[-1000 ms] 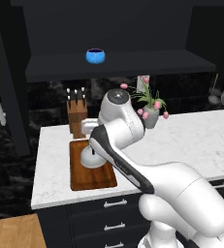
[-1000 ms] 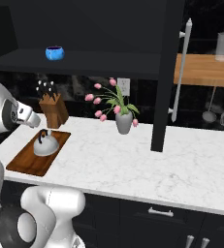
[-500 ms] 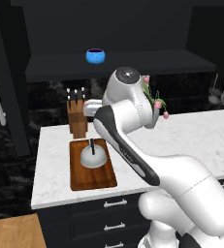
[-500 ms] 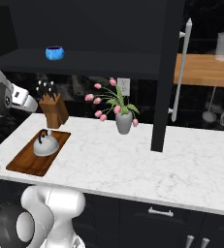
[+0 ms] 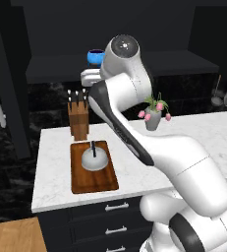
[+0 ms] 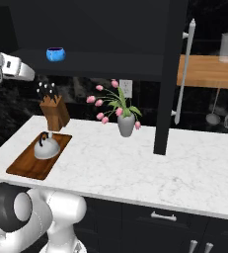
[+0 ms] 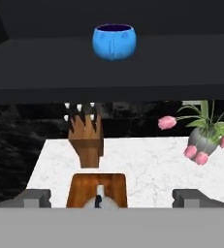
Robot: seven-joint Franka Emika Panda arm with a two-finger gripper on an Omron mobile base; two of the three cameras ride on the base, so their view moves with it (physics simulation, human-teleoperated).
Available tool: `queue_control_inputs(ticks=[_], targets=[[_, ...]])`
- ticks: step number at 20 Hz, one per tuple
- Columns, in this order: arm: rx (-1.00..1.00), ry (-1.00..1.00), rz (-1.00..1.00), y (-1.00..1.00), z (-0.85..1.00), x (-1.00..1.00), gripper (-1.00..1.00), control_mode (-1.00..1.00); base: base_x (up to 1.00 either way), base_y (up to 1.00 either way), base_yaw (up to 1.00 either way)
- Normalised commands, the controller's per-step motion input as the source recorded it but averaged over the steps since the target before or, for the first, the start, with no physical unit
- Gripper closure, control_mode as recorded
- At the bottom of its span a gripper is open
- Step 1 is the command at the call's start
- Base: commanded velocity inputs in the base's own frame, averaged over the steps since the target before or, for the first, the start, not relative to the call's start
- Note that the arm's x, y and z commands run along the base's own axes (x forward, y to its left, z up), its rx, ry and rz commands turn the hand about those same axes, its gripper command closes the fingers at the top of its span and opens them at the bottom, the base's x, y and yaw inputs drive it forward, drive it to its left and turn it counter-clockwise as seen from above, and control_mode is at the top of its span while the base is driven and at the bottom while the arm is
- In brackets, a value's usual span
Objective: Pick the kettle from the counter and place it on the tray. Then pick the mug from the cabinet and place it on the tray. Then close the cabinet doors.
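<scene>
The blue mug stands upright on the dark shelf of the open cabinet; it also shows as the mug and, half hidden behind my arm, the mug. The grey kettle sits on the wooden tray on the counter. My gripper is open and empty, its fingertips wide apart. It hangs high above the tray, just below shelf level and in front of the shelf edge, facing into the cabinet. Both cabinet doors stand open: left door, right door.
A wooden knife block stands just behind the tray, under the shelf. A grey vase of pink tulips is at mid-counter. The open right door reaches down close to the counter. Utensils hang on the far right wall.
My arm has risen from low over the tray up to about shelf height, the gripper staying open. The kettle rests unmoved on the tray.
</scene>
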Motion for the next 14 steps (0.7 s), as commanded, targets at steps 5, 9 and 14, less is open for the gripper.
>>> queue_control_inputs(ticks=[5,9,14], targets=[[-0.01,-0.03,0.00,-0.23,0.48,0.03,-1.00,-1.00,0.00,0.00,0.00],[0.00,0.04,0.00,-0.27,0.00,0.16,-1.00,-1.00,0.00,0.00,0.00],[0.00,0.01,0.00,-0.19,-0.03,0.23,-1.00,-1.00,0.00,0.00,0.00]])
